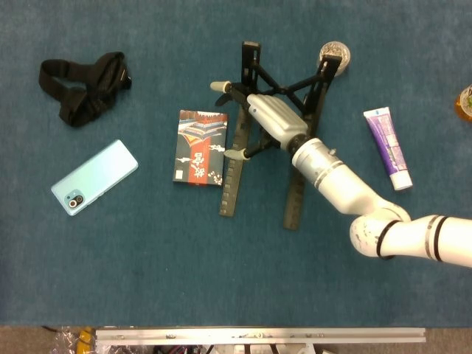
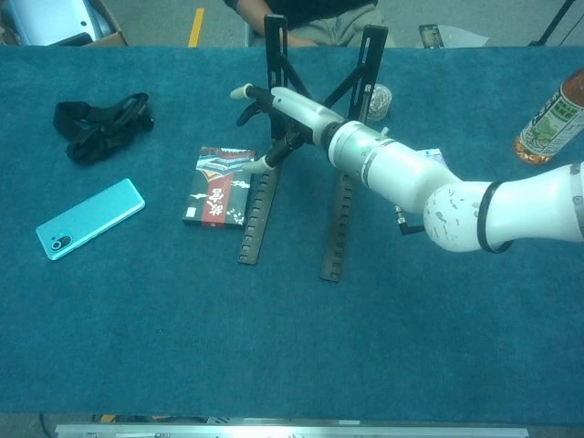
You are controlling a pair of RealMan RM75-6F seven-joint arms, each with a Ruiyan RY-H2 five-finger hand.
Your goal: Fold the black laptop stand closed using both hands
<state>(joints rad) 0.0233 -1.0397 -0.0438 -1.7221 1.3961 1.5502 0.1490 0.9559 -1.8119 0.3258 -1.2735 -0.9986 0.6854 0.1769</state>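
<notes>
The right hand (image 1: 267, 118) reaches in over the stand (image 1: 298, 193), its fingers spread apart and holding nothing. One pale fingertip (image 1: 218, 86) points out past the stand's left rail, another (image 1: 236, 154) sits low against that rail; whether it actually touches the rail cannot be told. In the chest view the same hand (image 2: 290, 111) lies across the stand (image 2: 334, 237) just below its crossed braces, with the white forearm running back toward the lower right. The left hand shows in neither view.

The stand sits unfolded on the blue cloth (image 1: 147, 265), its two notched rails lying parallel and apart, with two uprights at the far end joined by an X of thin struts.

Just left of the stand, almost touching its left rail, lies a small book (image 1: 196, 146) with a dark, red and white cover. Further left of the stand lies a light blue phone (image 1: 94, 177), camera side up, and beyond it toward the far left corner a bundle of black strap (image 1: 82, 85). Behind the stand's right upright is a small round shiny thing (image 1: 338, 51), too small to tell what. Right of the stand lies a purple and white tube (image 1: 389, 147), and at the far right edge stands a bottle (image 2: 551, 114) with a green label
</notes>
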